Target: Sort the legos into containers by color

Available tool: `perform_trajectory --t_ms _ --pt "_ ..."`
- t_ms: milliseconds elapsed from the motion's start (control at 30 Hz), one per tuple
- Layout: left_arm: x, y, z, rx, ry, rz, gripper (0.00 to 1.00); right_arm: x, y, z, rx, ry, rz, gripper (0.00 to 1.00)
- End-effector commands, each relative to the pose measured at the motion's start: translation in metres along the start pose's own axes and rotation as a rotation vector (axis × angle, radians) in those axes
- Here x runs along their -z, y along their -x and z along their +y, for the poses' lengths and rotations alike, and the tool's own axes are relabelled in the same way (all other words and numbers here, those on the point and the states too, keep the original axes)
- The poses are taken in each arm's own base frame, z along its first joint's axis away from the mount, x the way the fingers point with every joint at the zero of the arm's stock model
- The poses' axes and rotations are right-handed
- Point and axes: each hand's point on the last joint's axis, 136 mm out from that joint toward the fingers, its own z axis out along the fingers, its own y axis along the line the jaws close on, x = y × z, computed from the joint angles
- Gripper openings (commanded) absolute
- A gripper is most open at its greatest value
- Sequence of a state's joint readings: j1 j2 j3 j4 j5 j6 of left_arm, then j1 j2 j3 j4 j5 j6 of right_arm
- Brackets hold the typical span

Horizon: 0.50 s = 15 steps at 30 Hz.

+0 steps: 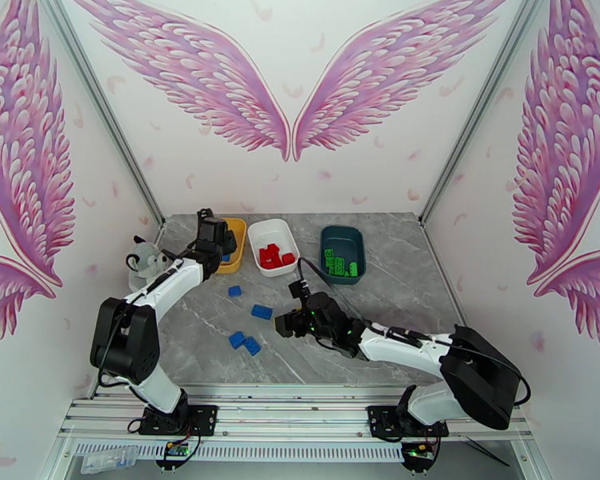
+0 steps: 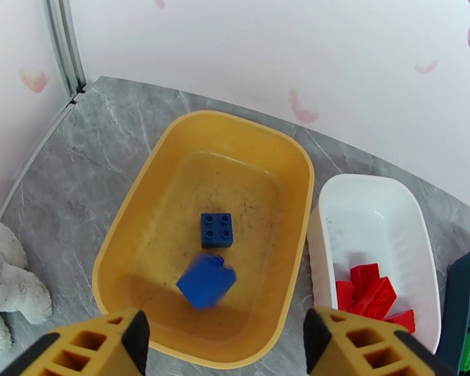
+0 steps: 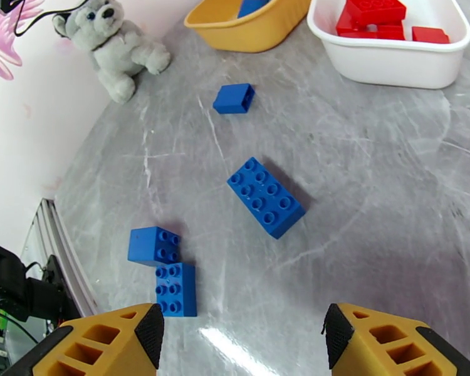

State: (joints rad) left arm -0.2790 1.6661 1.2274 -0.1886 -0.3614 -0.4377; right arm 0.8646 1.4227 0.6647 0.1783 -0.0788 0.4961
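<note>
My left gripper hangs open over the yellow tray. One blue lego lies flat in that tray, and a second, blurred blue lego sits tilted just beyond the fingers, held by nothing. My right gripper stands open above the table with nothing between its fingers. Ahead of it lie a long blue lego, a small one and two touching ones. Red legos lie in the white tray. Green legos lie in the teal tray.
A grey-white plush husky sits at the table's left edge, beside the left arm and the yellow tray. The three trays stand in a row at the back. Walls close the table on the left, right and far sides.
</note>
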Motion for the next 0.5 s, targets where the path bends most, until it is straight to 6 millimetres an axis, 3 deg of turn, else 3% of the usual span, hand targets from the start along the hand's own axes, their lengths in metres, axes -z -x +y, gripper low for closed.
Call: perform_trajectory --t_ms 0,267,467 --pt "0.020 -0.008 -0.006 -0.044 -0.011 0.002 0.71 0.004 -0.005 -0.016 0.020 -0.075 0.009 0.74" --pt "0.042 -0.073 -0.002 -0.108 -0.013 0.096 0.76 -0.005 -0.012 -0.028 0.013 -0.119 0.041 0.75" --pt "0.040 -0.119 0.012 -0.129 0.021 0.175 0.80 -0.011 -0.019 -0.029 -0.003 -0.105 0.061 0.75"
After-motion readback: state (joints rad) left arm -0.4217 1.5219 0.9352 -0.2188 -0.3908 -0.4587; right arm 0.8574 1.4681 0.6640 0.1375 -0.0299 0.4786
